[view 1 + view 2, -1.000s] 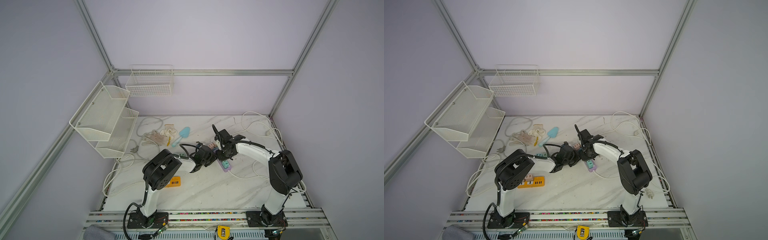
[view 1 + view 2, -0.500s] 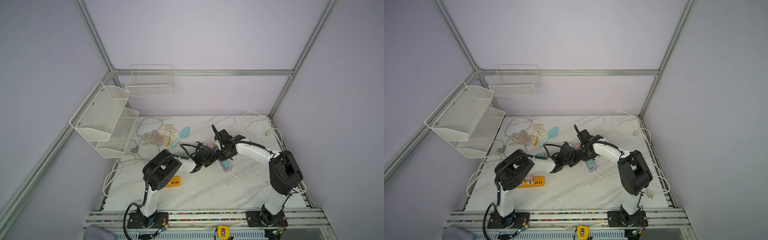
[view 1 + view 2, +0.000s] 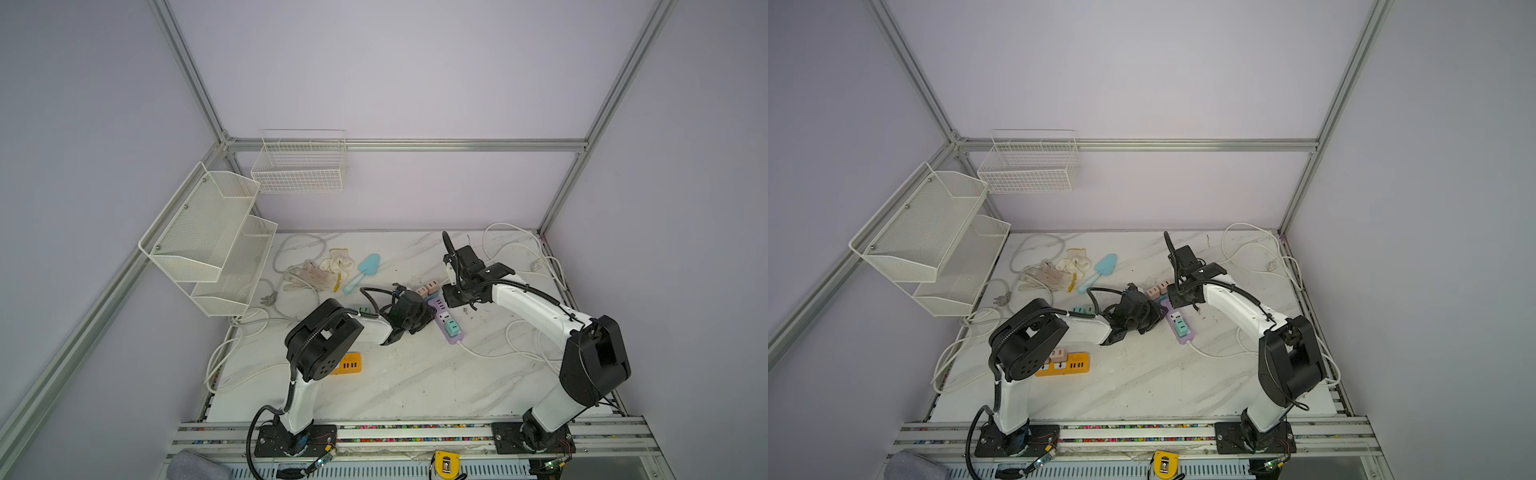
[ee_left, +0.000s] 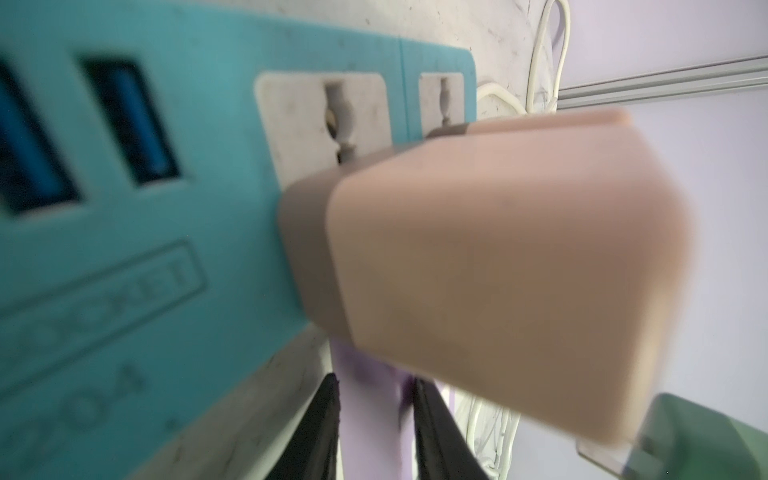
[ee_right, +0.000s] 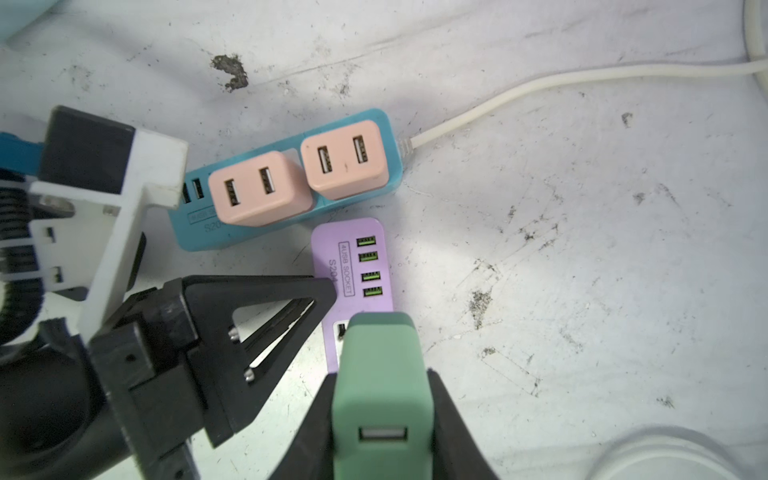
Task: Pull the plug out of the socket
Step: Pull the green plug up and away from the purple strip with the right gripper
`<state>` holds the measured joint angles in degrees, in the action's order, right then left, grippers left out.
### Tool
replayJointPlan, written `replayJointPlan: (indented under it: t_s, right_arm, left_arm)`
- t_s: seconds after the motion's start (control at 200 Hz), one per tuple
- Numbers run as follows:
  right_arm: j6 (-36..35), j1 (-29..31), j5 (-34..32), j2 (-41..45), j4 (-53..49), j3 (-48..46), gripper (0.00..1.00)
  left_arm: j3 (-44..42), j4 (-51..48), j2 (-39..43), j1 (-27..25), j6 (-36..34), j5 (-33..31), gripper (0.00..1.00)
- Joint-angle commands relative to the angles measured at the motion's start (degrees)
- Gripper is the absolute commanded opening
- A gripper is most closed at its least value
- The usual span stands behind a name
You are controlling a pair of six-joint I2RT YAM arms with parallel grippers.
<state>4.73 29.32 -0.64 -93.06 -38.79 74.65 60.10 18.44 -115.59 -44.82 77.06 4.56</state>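
The plug is a green USB adapter. My right gripper is shut on its sides, over the first outlet of the socket, a purple power strip. Its prongs are hidden. My left gripper is shut on the purple strip's edge, black fingers on either side. In both top views the two grippers meet mid-table, left and right, at the strip. A teal plug sits further down the strip.
A blue strip carrying two pink plugs lies just beyond the purple one. A yellow strip lies near the left arm's base. White cords, gloves, a blue scoop and mesh shelves are around.
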Motion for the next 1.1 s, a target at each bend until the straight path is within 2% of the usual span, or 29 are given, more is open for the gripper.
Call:
replayJointPlan:
  t_s: [0.0,0.215,0.335,0.5,0.69,0.89,1.095]
  right_arm:
    - [0.7,-2.45,1.98,4.63,0.78,-0.1,0.11]
    - [3.63,-6.66,8.2,11.46,6.27,-3.17,0.11]
    - [5.91,-8.83,12.58,14.04,10.12,-5.91,0.11]
    - [9.1,-12.19,17.76,18.34,15.43,-10.5,0.1]
    - [15.34,-16.92,26.68,21.94,26.98,-19.69,0.1]
    - [17.12,-22.47,34.32,22.44,32.82,-25.15,0.09]
    - [23.69,-28.1,40.69,22.7,45.12,-34.52,0.09]
  left_arm:
    - [-0.44,-16.25,-1.22,-0.62,-3.05,0.91,0.29]
    - [1.87,-11.14,2.92,-0.6,-5.02,3.0,0.29]
    - [3.62,-11.96,5.18,-0.78,-6.99,2.94,0.3]
    - [2.22,-14.48,9.98,-0.81,-8.34,-0.18,0.3]
    - [-0.41,-17.41,16.03,-1.41,-10.91,-4.28,0.31]
    - [-2.9,-19.24,20.46,-2.36,-14.26,-6.94,0.34]
    - [-6.56,-19.39,25.35,-3.35,-18.39,-7.89,0.36]
